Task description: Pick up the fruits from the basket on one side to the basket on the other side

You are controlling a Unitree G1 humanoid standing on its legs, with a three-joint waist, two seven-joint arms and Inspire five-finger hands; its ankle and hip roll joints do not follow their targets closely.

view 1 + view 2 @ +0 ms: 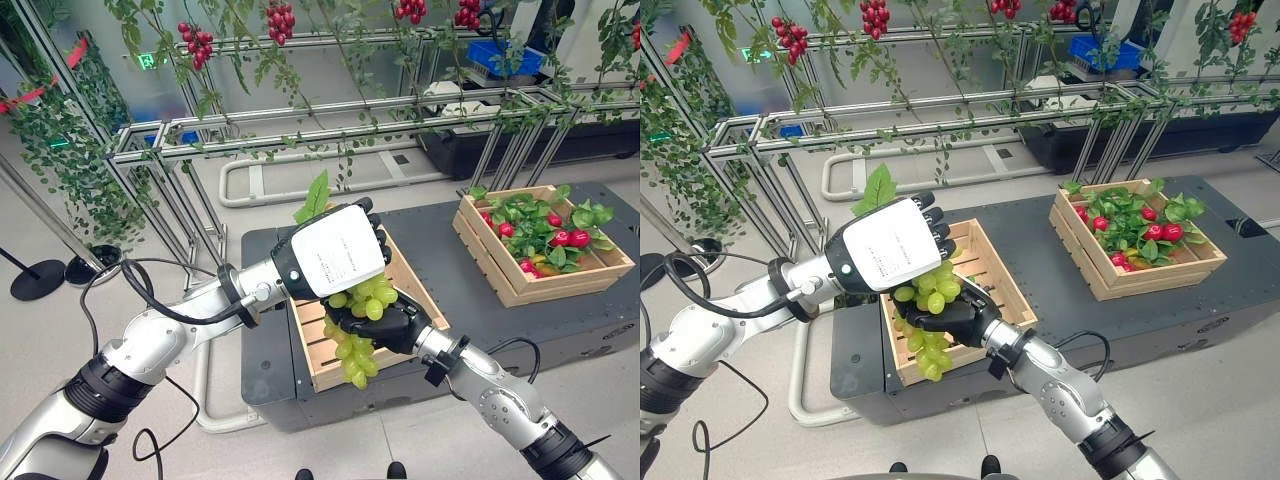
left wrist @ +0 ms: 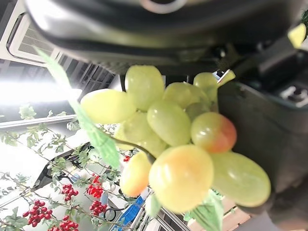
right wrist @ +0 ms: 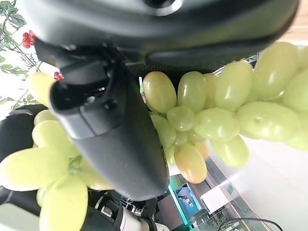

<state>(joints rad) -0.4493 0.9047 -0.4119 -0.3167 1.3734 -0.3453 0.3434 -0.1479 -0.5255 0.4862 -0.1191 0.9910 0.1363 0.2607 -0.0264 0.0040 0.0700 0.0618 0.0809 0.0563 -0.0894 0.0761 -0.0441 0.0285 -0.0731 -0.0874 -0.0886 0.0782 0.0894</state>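
Note:
A bunch of green grapes (image 1: 366, 297) hangs between my two hands above the near wooden crate (image 1: 417, 287). My left hand (image 1: 338, 250), with a white cover on its back, curls over the top of the bunch, and a green leaf (image 1: 315, 197) sticks up behind it. From below, my right hand (image 1: 388, 326) cups the bunch, its thumb (image 3: 113, 130) lying across the grapes. The lower grapes (image 1: 352, 360) dangle over the crate's front edge. In the left wrist view the grapes (image 2: 178, 139) press against the palm. Off to the right stands a second crate (image 1: 500, 278) of red fruits (image 1: 570, 238) and leaves.
Both crates stand on a dark platform (image 1: 440, 225). Behind it runs an aluminium frame (image 1: 300, 130) hung with vines and red berry clusters (image 1: 195, 42). A black stanchion base (image 1: 38, 280) sits on the floor at the left.

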